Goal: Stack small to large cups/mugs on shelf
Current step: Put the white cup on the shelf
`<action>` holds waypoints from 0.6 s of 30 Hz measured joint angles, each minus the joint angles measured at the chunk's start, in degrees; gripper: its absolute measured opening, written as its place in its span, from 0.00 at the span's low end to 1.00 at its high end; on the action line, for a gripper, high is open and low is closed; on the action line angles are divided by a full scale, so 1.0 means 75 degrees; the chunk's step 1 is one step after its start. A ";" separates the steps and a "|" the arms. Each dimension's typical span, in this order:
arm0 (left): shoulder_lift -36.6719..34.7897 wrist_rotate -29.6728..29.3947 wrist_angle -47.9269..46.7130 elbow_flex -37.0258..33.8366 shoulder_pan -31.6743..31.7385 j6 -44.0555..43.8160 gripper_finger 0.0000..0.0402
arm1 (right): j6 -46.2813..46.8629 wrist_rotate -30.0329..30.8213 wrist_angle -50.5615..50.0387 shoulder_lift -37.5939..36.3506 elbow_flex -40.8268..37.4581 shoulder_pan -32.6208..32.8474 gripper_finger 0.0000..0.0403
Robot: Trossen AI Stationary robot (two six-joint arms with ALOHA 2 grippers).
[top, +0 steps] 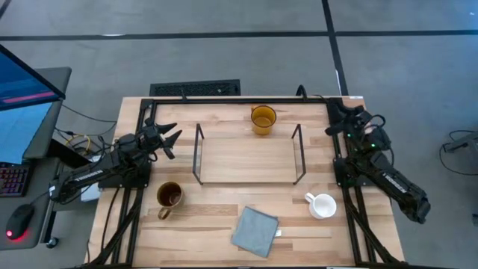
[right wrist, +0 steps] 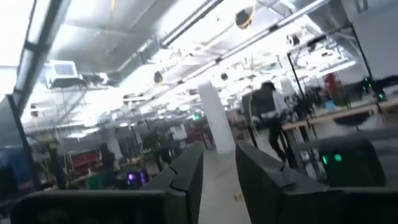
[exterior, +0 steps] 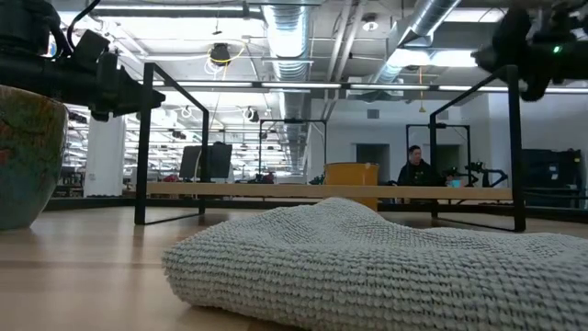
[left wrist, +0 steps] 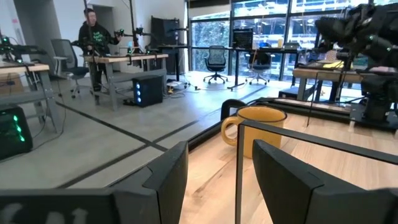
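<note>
Both pincers are hanging open above the worktop (top: 224, 217): left pincer (top: 170, 140) left of the shelf (top: 249, 159), right pincer (top: 334, 119) at its far right. Amber mug (top: 263, 119) is sitting behind the shelf, brown mug (top: 169, 196) near-left, white mug (top: 323, 205) near-right.

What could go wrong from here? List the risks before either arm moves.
1. The shelf has thin black wire frames at both short ends; an arm carrying a mug inward could clip one.
2. The amber mug stands close behind the shelf, so a reach over the board might knock it.
3. The grey cloth lies between the brown mug and the white mug; a low sweep could drag it.
</note>
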 joint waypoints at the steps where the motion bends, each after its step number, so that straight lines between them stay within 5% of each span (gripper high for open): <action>1: 0.0001 0.0000 0.0000 0.0000 0.0001 -0.0069 0.43 | -0.0078 -0.0056 -0.0027 0.0001 0.0157 0.0000 0.29; 10: 0.0002 0.0000 0.0003 0.0000 0.0000 -0.0266 0.43 | -0.1055 -0.0799 -0.0417 0.0146 0.1910 0.0000 0.29; 18: 0.0002 0.0000 0.0006 0.0000 0.0003 -0.0254 0.43 | -0.1751 -0.1363 -0.1992 0.1383 0.3933 0.0006 0.29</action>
